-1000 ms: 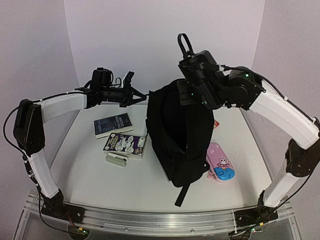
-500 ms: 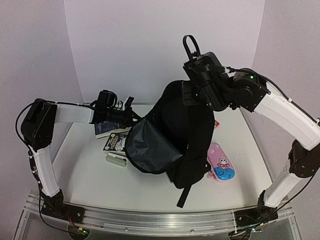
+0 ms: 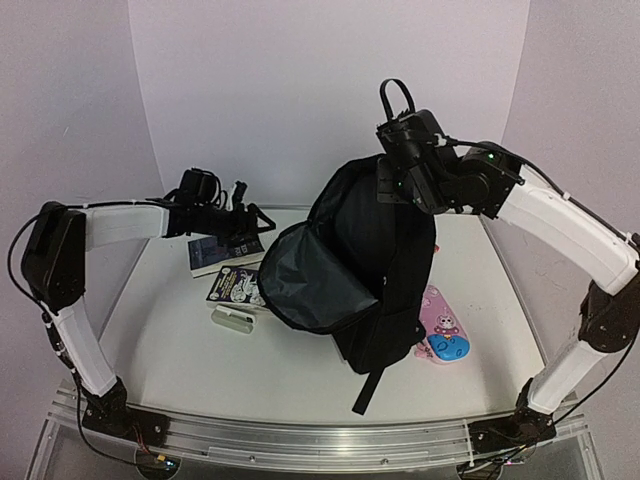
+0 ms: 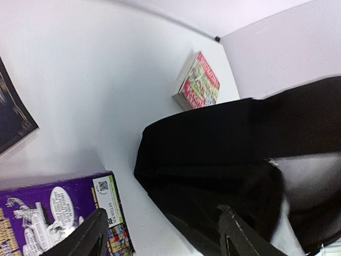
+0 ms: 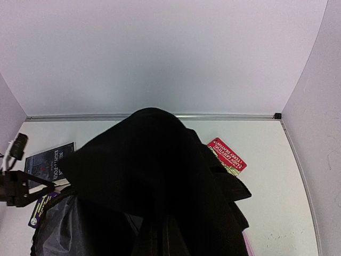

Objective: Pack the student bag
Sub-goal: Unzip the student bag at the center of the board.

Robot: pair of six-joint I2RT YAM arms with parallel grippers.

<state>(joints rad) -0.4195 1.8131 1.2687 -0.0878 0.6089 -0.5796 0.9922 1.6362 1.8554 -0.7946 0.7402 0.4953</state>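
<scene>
At centre, bag point(image 3: 390, 300): likely soft, floppy, bulky; right gripper point(image 3: 392, 175) clamped on its top, left gripper point(image 4: 162, 234) spread, empty; best held by flap point(image 3: 310, 280) edge.

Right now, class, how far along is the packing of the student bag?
Done: the student bag stands upright, its grey-lined flap hanging open. In hand: the right pincer holds its top; the left pincer is open and empty near the books. Left: the packing itself, since the purple book, dark book, pencil case and red book lie outside on the table.
</scene>
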